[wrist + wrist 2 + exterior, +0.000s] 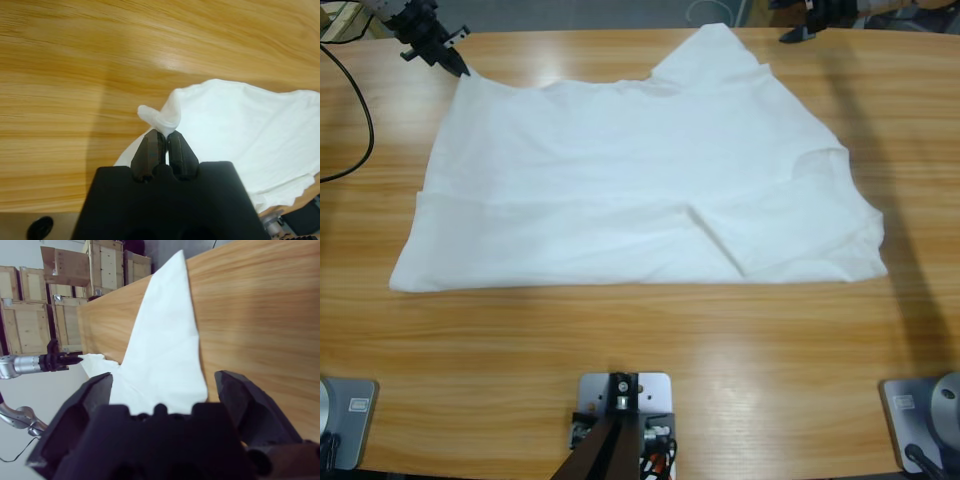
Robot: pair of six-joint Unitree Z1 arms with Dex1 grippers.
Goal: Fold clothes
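Table (pixel 620 360) wood; T-shirt (pixel 640 190) spread; left claw (pixel 455 65) pinching corner; right claw (pixel 165 395) released; crates (pixel 30 315) behind.

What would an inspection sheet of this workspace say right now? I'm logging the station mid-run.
Surface: long wooden table, bare wood around the shirt.
Job's things: white T-shirt lying spread on the table, wrinkled, one corner pulled toward the upper left.
Clutter: nothing seen.
Grippers: left gripper shut on a T-shirt corner; right gripper open, above the table's far edge.
Cables: black cable looping over the table's left end.
Surroundings: wooden crates beyond the table.
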